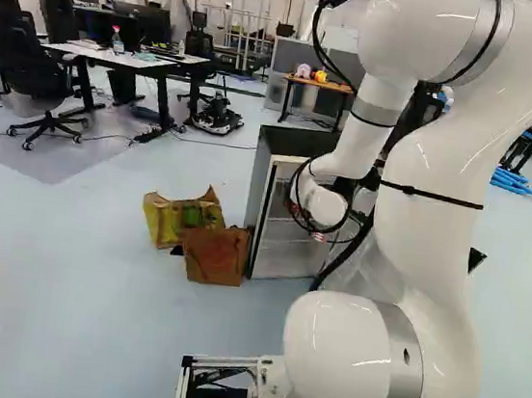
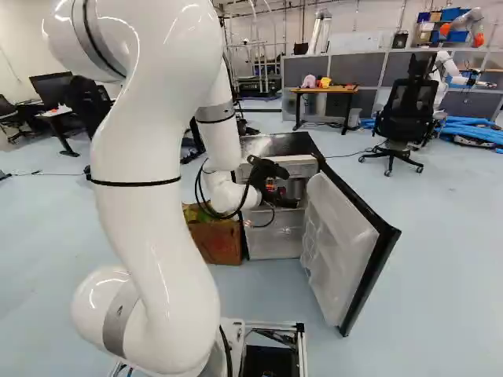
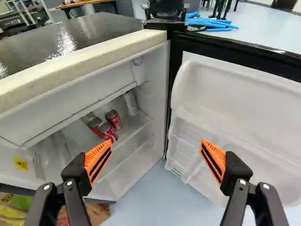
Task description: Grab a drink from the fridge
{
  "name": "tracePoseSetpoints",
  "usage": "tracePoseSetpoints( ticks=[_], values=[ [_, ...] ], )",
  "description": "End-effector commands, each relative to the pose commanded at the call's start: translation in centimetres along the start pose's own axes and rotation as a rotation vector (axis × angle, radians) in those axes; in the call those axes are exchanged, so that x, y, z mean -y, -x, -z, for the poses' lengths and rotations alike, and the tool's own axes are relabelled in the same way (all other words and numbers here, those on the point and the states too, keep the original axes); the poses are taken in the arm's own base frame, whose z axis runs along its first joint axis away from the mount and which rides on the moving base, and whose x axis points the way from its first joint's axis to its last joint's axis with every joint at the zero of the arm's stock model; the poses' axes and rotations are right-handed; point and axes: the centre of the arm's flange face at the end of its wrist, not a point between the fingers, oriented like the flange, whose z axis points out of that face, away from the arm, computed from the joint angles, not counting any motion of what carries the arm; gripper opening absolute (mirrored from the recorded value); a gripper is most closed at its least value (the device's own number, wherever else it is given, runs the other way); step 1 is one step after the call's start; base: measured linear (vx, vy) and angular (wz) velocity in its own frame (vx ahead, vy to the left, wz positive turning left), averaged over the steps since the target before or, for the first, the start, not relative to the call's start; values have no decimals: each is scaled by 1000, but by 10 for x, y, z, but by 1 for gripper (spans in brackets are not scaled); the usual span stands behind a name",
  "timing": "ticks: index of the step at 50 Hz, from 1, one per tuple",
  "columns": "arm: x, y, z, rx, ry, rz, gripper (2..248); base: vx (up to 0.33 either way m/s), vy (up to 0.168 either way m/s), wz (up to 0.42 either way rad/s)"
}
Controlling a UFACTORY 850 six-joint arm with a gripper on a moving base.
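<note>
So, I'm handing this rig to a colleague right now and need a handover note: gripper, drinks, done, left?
Gripper: the black gripper is open and holding nothing, its orange-padded fingers wide apart, outside the fridge.
Drinks: three red metal cans grouped on a clear shelf inside the black-topped white fridge, a silvery can beyond them.
Done: the fridge's black-edged white door is open.
Left: reach in, grip one can, bring it out.

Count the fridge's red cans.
3 red cans on the shelf: one nearest the silver can, one nearest the front, one farthest from the silver can; more may hide behind.
</note>
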Motion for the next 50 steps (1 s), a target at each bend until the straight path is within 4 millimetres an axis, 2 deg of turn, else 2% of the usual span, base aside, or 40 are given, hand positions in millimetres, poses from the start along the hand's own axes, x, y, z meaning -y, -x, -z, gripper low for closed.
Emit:
tracePoseSetpoints(
  ticks=[50],
  values=[
    [15,40,-49,96,-362,278,247,0,0,0]
  ],
)
